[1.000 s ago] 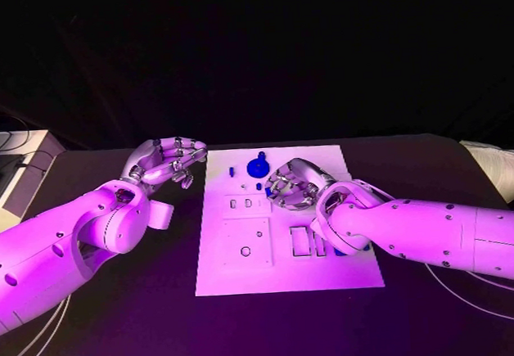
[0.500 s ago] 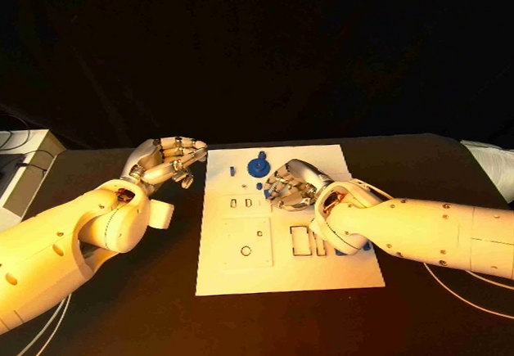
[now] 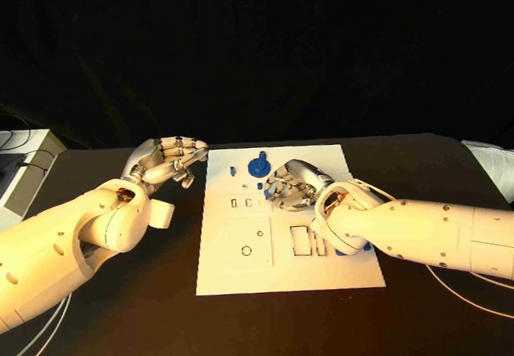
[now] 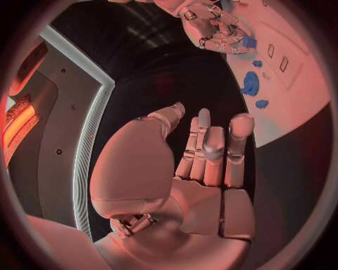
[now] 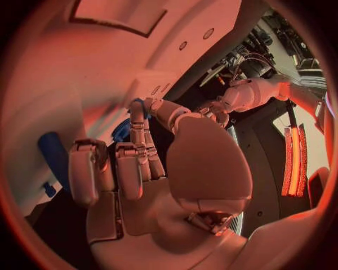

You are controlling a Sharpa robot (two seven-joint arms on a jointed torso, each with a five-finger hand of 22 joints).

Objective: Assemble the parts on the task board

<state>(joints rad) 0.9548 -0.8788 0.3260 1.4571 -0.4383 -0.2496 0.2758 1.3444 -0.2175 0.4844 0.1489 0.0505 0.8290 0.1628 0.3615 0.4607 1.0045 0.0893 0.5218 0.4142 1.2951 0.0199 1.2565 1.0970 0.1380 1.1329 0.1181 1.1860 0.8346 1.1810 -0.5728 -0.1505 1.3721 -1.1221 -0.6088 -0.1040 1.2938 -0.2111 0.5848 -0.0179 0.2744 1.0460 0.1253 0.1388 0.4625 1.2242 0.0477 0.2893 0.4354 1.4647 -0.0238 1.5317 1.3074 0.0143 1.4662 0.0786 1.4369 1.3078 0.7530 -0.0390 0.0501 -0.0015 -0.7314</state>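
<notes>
Since a second ago our right hand (image 3: 291, 184) has crept slightly left over the task board (image 3: 246, 265), fingers curled, grip unclear, near the blue parts (image 3: 258, 166); left hand (image 3: 165, 161) idle, empty, half-curled.

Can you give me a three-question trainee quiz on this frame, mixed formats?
1. True or false: the left hand is over the task board.
2. Which hand is above the board's far half? A) left B) right C) both
3. Fill in: the round blue part lies near the board's ___ edge, far or near.

Key: 1 false, it is beside the board's far left corner, over the black table. 2 B, the right hand. 3 far.
</notes>
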